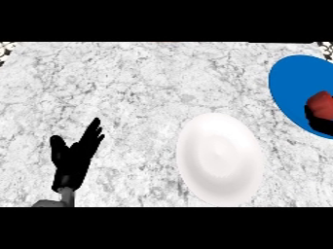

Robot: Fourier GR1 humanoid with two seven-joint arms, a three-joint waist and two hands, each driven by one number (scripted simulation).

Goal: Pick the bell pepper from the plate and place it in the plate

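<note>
Bell pepper grasped over the blue plate at the right edge of the counter.

The red bell pepper was seen enclosed by the curled black fingers of the right hand, which was positioned over the blue plate at the far right of the marble counter. Whether the pepper was touching the plate could not be told. The white plate was found nearer the lower middle, well apart from the blue one. The left hand was held at the lower left, fingers straight and pointed upward, grasping nothing.
</note>
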